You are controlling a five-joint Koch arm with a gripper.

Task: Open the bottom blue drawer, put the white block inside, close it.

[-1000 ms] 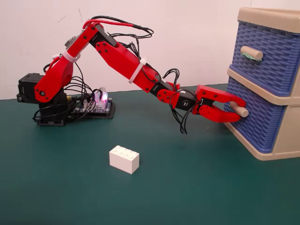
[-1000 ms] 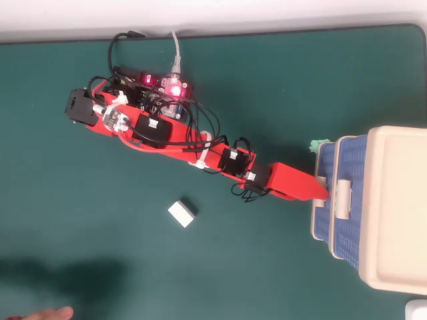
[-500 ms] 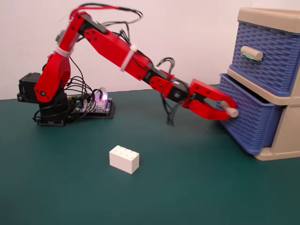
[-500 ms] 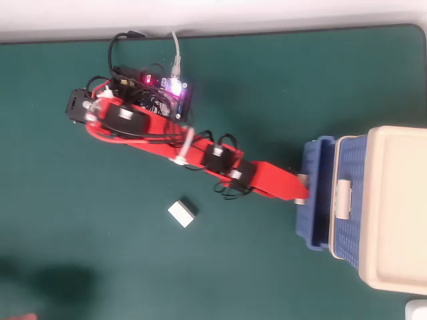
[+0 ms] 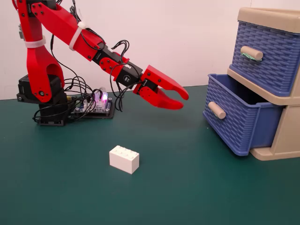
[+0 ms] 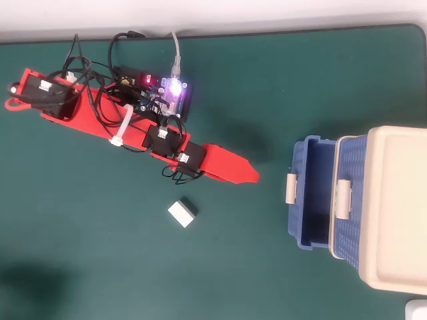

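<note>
Fixed view: controller board [image 5: 96, 104] and cables [image 5: 75, 84] lie beside the arm base. Bottom blue drawer [image 5: 234, 123] stands pulled out; white block [image 5: 124, 159] rests on the green mat [image 5: 187, 187]. Gripper [image 5: 182, 101] hangs between them, fingers slightly apart, empty.

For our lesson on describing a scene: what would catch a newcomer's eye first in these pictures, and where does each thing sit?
First the bright red arm reaching across the green table, its gripper hanging open in the air. At the right of the fixed view stands a beige cabinet whose bottom blue drawer is pulled out, while the upper blue drawer is shut. The white block lies alone on the table, below and left of the gripper, untouched.
</note>
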